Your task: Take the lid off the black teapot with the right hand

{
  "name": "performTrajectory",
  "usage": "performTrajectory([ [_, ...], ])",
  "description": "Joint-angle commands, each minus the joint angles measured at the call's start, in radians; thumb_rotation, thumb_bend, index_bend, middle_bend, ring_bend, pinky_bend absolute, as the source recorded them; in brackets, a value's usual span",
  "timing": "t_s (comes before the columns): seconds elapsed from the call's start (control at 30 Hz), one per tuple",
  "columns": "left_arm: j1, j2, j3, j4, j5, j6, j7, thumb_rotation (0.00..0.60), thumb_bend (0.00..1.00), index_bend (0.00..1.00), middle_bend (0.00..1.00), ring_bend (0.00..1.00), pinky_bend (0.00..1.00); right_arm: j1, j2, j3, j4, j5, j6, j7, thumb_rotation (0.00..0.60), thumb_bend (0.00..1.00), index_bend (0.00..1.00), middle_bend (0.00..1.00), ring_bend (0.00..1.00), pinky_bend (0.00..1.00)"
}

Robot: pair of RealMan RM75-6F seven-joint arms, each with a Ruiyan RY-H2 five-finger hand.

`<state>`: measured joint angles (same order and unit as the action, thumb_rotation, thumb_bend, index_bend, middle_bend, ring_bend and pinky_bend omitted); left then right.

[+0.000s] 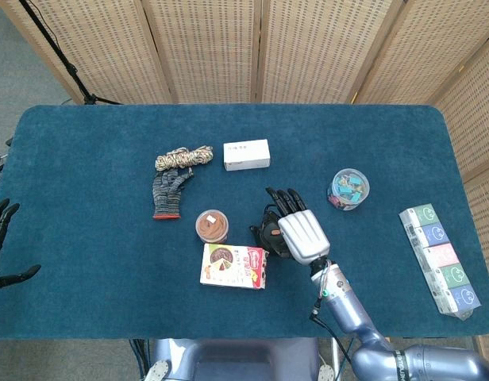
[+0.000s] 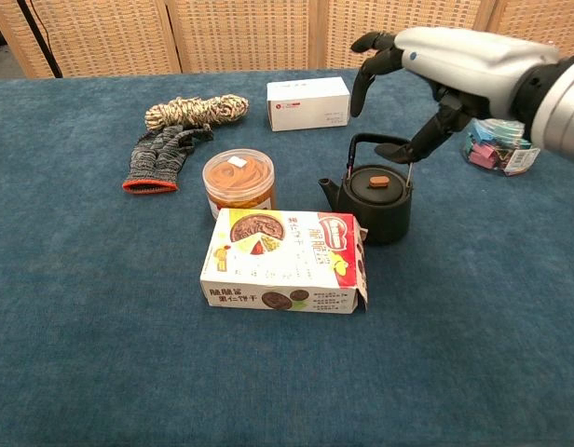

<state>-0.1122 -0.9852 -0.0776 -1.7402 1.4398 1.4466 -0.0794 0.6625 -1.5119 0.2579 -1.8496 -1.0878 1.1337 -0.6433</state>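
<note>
- A blue cloth table (image 1: 86, 159) stands before woven cane screens (image 1: 205, 48).
- My right hand (image 2: 455, 70) hangs over the teapot (image 2: 375, 200), fingers spread and curled downward, holding nothing; in the head view it covers only the pot's right part.
- In the chest view my thumb tip sits close to the upright handle (image 2: 382, 142); I cannot tell whether it touches.
- The lid (image 2: 378, 184), with its orange knob, is on the pot, below my palm and apart from it.
- The teapot stands near the table's middle, spout pointing toward a jar (image 2: 238, 182) of brown contents just beside it.
- A biscuit box (image 2: 284, 261) lies flat right in front of the pot and jar, nearer to me.
- Farther back, a white box (image 2: 308, 102) lies beyond the pot.
- A coil of rope (image 2: 196, 112) and a grey glove (image 2: 161, 154) lie touching each other, beyond the jar.
- A clear tub (image 1: 348, 188) of coloured bits stands past my right hand, partly hidden by my wrist in the chest view.
- A strip of coloured packs (image 1: 437, 260) lies near the table's right edge.
- My left hand (image 1: 1, 250) rests at the far left edge, fingers apart, empty.
</note>
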Motion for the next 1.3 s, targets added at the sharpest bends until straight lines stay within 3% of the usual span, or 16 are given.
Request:
performTrajectory([
  [0.03,-0.001,0.002,0.0,0.0,-0.001,-0.003,-0.002,0.6,0.0,0.0,0.0,0.0,0.0,0.034,-0.043,0.01,0.025,0.064,-0.004,-0.043,0.6,0.38,0.37,0.0,0.0,0.0],
  [0.53,-0.002,0.006,-0.001,0.003,-0.011,-0.01,-0.017,0.6,0.0,0.0,0.0,0.0,0.0,0.076,-0.102,0.018,0.138,0.235,-0.011,-0.04,0.6,0.4,0.39,0.0,0.0,0.0],
  [1.3,-0.004,0.009,-0.002,0.0,-0.024,-0.019,-0.019,0.6,0.0,0.0,0.0,0.0,0.0,0.114,-0.132,-0.004,0.185,0.318,-0.013,-0.014,0.6,0.44,0.43,0.0,0.0,0.0],
])
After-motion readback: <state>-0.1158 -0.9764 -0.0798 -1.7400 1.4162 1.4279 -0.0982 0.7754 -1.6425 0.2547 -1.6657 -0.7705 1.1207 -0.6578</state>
